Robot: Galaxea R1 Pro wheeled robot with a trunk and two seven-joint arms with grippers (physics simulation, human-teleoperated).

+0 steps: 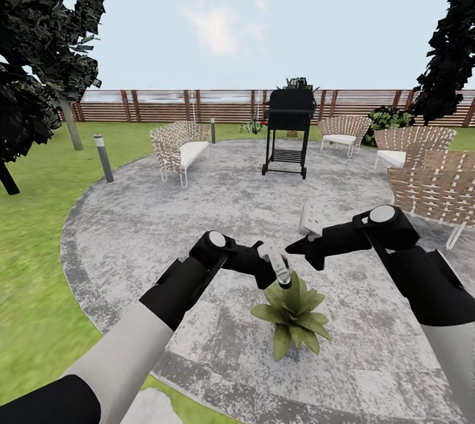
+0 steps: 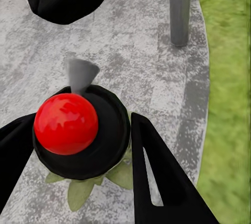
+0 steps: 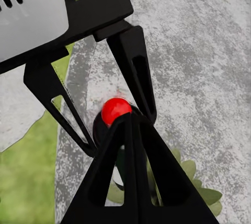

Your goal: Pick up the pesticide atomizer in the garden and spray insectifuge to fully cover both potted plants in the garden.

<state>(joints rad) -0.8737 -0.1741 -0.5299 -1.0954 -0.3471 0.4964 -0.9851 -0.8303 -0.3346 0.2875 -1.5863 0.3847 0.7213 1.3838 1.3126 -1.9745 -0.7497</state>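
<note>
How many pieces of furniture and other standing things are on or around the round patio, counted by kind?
Woven wicker seats with white cushions: 4
Black wheeled barbecue grill: 1
Grey bollard lamp posts: 2
Small green leafy potted plant on the paving: 1
Total: 8
</note>
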